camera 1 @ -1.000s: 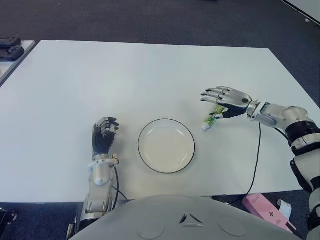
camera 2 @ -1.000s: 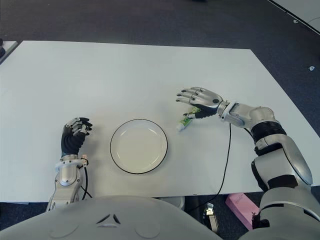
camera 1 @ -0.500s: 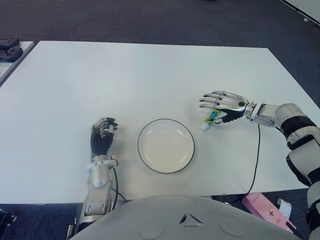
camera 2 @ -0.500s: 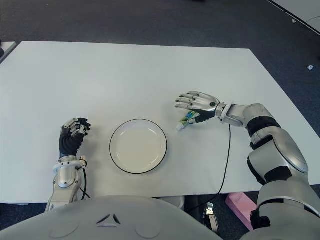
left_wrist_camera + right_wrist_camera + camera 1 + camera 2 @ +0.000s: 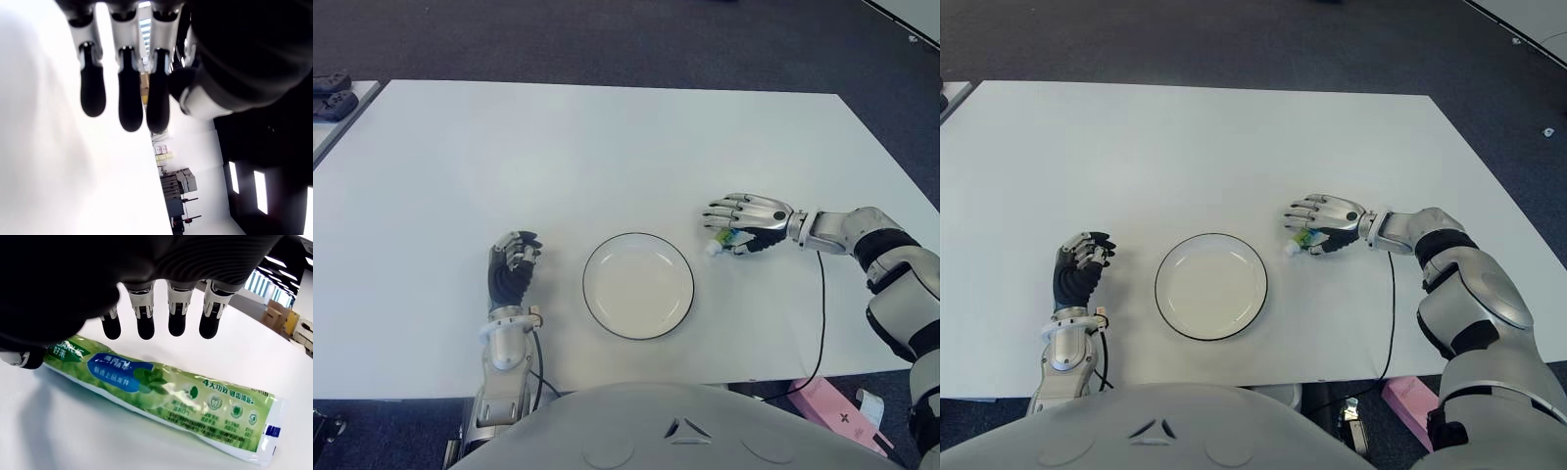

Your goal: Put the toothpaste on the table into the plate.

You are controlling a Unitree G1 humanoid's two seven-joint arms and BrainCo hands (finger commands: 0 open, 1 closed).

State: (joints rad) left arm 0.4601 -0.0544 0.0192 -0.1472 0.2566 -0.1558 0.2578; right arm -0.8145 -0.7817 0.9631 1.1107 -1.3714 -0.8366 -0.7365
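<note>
A green toothpaste tube (image 5: 161, 391) lies flat on the white table (image 5: 558, 157), just right of the white plate with a dark rim (image 5: 638, 286). My right hand (image 5: 744, 213) hovers low over the tube, palm down, and hides most of it in the eye views; only the white cap end (image 5: 713, 249) peeks out toward the plate. In the right wrist view the fingers (image 5: 177, 316) hang spread above the tube without closing on it, so the hand is open. The plate holds nothing. My left hand (image 5: 511, 272) shows left of the plate, fingers loosely bent, holding nothing.
A black cable (image 5: 820, 304) runs from my right wrist across the table's near right part and over its front edge. Dark devices (image 5: 333, 96) sit on a side table at far left. A pink box (image 5: 832, 406) lies on the floor at lower right.
My right hand has dropped and drawn slightly nearer, settling over the toothpaste so that more of the tube is covered. The tube, plate and left hand have stayed put.
</note>
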